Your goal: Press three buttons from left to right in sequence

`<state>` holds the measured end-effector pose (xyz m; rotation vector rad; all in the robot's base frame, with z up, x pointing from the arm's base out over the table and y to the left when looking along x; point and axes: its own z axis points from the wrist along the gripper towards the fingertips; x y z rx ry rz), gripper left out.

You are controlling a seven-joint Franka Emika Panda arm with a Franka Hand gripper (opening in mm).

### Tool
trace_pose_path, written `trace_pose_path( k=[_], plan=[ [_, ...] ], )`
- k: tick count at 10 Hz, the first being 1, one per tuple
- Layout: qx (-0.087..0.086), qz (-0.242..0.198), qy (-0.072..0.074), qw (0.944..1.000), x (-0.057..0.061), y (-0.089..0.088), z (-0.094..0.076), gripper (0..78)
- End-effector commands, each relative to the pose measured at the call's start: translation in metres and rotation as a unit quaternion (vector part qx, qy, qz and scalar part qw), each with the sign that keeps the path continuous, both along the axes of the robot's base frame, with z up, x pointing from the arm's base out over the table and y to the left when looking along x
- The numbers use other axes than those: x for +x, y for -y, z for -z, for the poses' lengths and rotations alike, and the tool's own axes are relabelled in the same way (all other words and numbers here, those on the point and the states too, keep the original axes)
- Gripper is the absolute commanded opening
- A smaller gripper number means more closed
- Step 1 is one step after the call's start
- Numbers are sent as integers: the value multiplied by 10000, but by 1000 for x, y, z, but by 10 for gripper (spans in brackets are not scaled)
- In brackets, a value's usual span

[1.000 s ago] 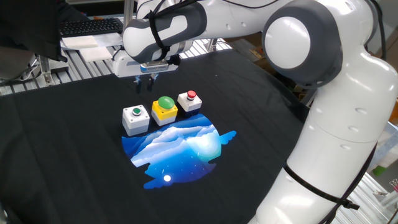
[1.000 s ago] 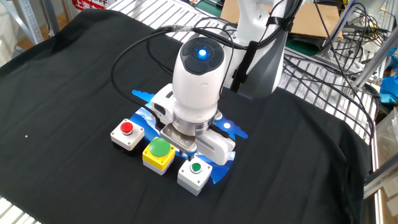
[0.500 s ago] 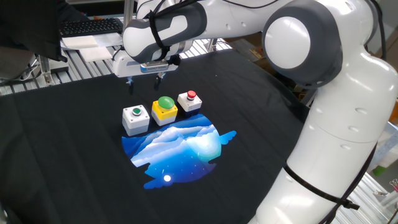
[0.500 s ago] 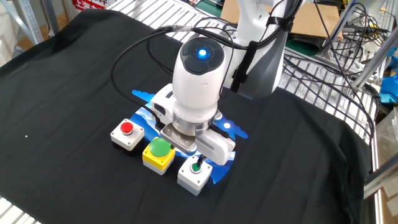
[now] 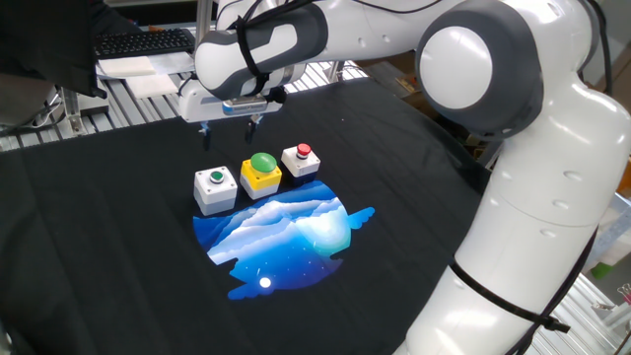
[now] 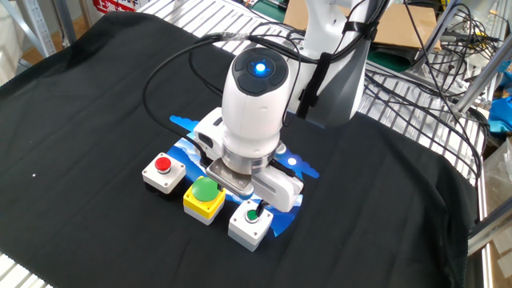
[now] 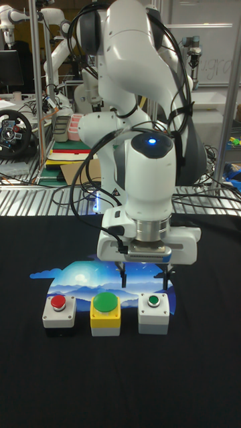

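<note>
The three buttons stand in a row on a black cloth. The grey-white box with a small green button (image 5: 215, 187) is at the left, the yellow box with a green dome (image 5: 261, 171) in the middle, and the white box with a red button (image 5: 301, 159) at the right. My gripper (image 5: 229, 126) hovers above and behind the row, open and holding nothing. In the tall fixed view the gripper (image 7: 144, 275) hangs over the gap between the yellow box (image 7: 106, 313) and the grey-white box (image 7: 154, 311). One fingertip (image 6: 258, 210) shows just above the small green button (image 6: 252, 215).
A blue and white mountain picture (image 5: 281, 232) is printed on the black cloth (image 5: 118, 227) beside the boxes. A keyboard (image 5: 143, 41) lies beyond the cloth's far edge. Cables and a cardboard box (image 6: 400, 28) sit past the wire shelving.
The fingers have spread apart from a narrow gap to a wide one. The arm and the three boxes have stayed where they were.
</note>
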<state>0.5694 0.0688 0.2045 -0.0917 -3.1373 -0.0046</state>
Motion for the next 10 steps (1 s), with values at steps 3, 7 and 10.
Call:
trace_pose_path(
  k=[3,7,10],
  plan=[
    [103,-122,-45,9999,-8,-10,-11,775],
    [119,-110,-54,9999,-8,-10,-12,775],
    [68,-1,52,10000,-8,-10,-12,775]
  ],
)
